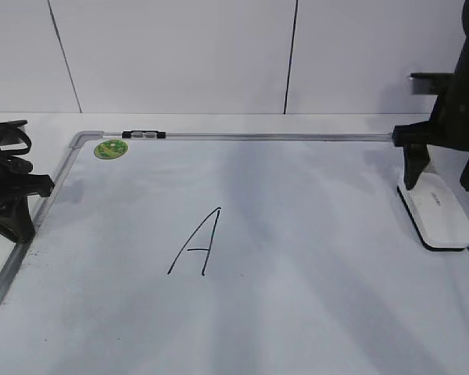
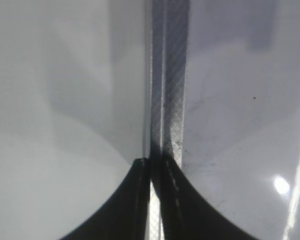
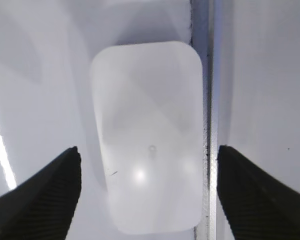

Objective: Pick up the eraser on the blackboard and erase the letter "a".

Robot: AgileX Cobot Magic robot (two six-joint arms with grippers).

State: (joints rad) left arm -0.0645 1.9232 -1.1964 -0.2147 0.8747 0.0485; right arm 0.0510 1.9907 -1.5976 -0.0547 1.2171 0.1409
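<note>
At the board's right edge, the eraser (image 1: pixel 436 209) lies flat on the whiteboard (image 1: pixel 297 234), not yet lifted. Right gripper (image 3: pixel 145 187) hovers above it, jaws apart. Left gripper (image 2: pixel 151 200) rests with jaws together. No small "a" shows; only a capital A (image 1: pixel 197 244).

One readable mark: a large hand-drawn capital "A" (image 1: pixel 197 244) in black marker on the whiteboard (image 1: pixel 313 258). Grey lettering on the eraser (image 1: pixel 438 209) too small to read; green round magnet (image 1: pixel 110 148) print illegible
</note>
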